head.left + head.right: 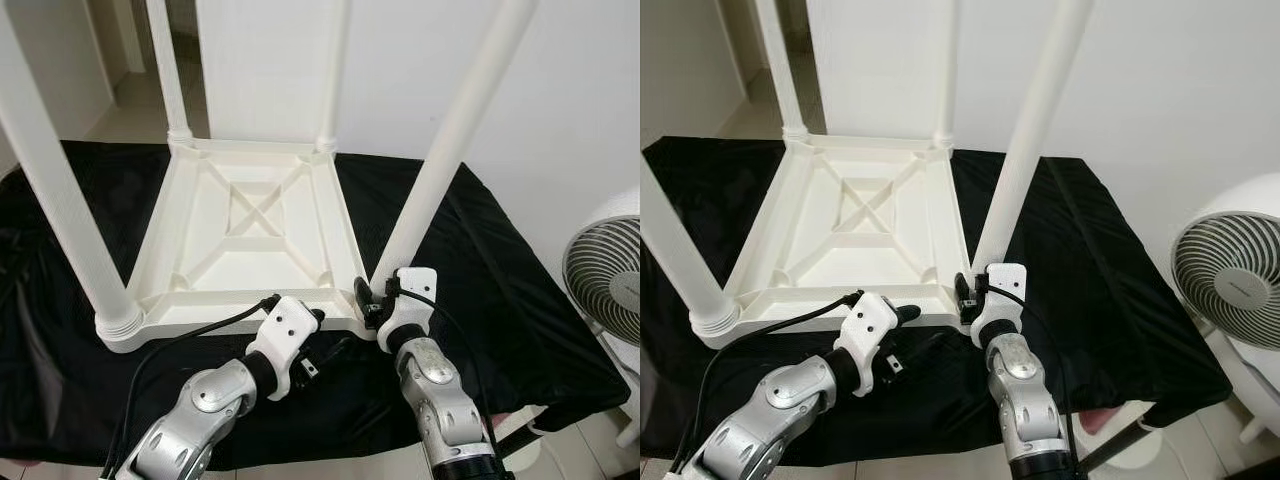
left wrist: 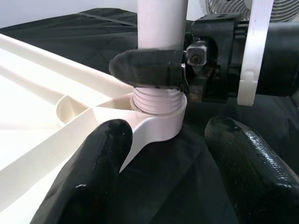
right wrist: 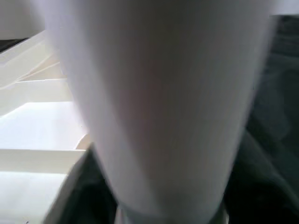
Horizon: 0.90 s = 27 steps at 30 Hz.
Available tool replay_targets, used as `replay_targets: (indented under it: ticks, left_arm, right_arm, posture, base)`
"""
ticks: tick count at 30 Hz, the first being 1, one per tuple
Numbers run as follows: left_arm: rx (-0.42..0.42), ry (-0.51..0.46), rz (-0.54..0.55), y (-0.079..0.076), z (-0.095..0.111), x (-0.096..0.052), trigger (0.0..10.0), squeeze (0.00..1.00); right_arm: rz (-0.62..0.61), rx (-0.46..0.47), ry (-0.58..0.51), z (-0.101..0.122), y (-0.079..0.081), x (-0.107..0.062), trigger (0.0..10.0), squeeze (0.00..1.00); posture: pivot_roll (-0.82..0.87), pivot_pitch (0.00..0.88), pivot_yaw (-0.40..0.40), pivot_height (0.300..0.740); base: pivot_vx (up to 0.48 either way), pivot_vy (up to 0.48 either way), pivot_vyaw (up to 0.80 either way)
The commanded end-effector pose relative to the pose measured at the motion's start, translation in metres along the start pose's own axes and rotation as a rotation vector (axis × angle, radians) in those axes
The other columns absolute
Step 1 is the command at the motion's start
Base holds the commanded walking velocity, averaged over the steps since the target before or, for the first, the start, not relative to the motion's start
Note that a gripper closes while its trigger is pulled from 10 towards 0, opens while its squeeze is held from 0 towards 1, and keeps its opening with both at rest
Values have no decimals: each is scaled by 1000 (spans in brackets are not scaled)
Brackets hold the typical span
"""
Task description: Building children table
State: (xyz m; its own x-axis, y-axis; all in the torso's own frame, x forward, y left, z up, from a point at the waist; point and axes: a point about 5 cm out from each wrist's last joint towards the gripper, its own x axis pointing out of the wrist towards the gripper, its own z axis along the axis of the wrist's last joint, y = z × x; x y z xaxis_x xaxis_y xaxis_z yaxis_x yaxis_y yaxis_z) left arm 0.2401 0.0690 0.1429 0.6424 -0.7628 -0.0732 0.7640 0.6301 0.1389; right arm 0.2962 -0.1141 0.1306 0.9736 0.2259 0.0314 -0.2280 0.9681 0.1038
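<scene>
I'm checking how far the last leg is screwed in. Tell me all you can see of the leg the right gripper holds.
The leg is a smooth white plastic-looking tube, leaning slightly, at the upturned tabletop's near right corner. Its ribbed collar shows at the socket, and it looks fully seated, or nearly so. The right gripper is shut on its base; the left gripper is open beside the socket.

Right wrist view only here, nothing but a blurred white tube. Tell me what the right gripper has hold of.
Observer: The right gripper is clamped round the base of the near-right table leg, which stands in the upturned tabletop.
Operator: Report how far it is seated.
Observer: Fully, or nearly so, by the look of it. The leg's ribbed collar shows at the corner socket.
Operator: Give me the left gripper.
Observer: The left gripper is open, low over the black cloth beside that same corner, holding nothing.
</scene>
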Motion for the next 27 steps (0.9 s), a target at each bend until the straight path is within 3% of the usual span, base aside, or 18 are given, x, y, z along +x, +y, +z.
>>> replay_targets:
  ticks: [1, 10, 11, 12, 19, 22, 23, 25, 26, 27]
  left_arm:
    - [11, 4, -48, -2, -1, 1, 10000, 0]
    - [9, 6, -56, -2, -1, 0, 10000, 0]
    - [10, 7, -56, -2, -1, 0, 10000, 0]
    - [10, 8, -55, -1, -1, 0, 10000, 0]
    - [17, 8, -59, 0, -1, 0, 10000, 0]
    - [19, 8, -60, 0, 0, 0, 10000, 0]
    - [19, 7, -60, 0, 0, 0, 10000, 0]
    - [20, 6, -60, 0, 0, 0, 10000, 0]
    - [20, 6, -59, 0, 0, 0, 10000, 0]
    - [20, 6, -59, 0, 0, 0, 10000, 0]
  right_arm:
    - [11, 6, 1, 2, -5, 0, 10000, 1000]
    - [243, -136, -22, 14, -20, -1, 10000, 1000]
    - [325, -148, -9, 14, -20, -3, 10000, 1000]
    - [478, -192, 19, 14, -22, -9, 10000, 0]
    - [709, -325, 81, 15, -32, -12, 10000, 0]
    - [747, -357, 92, 15, -36, -11, 10000, 0]
    - [757, -371, 100, 14, -38, -9, 6980, 0]
    - [764, -382, 108, 13, -39, -7, 6980, 0]
    - [772, -383, 110, 12, -40, -6, 3765, 0]
    - [772, -383, 110, 12, -40, -6, 3765, 0]
  posture:
    - [16, 43, -54, 740]
    - [16, 42, -46, 740]
    - [16, 42, -46, 740]
    - [18, 40, -43, 740]
    - [19, 31, -43, 740]
    - [19, 31, -43, 740]
    - [23, 20, -44, 740]
    - [23, 20, -44, 740]
    - [24, 19, -45, 740]
    - [24, 19, -45, 740]
  base:
    - [0, 0, 0]
    - [0, 0, 0]
    - [0, 0, 0]
    - [0, 0, 0]
    - [0, 0, 0]
    - [0, 0, 0]
    - [0, 0, 0]
    - [0, 0, 0]
    - [0, 0, 0]
    - [0, 0, 0]
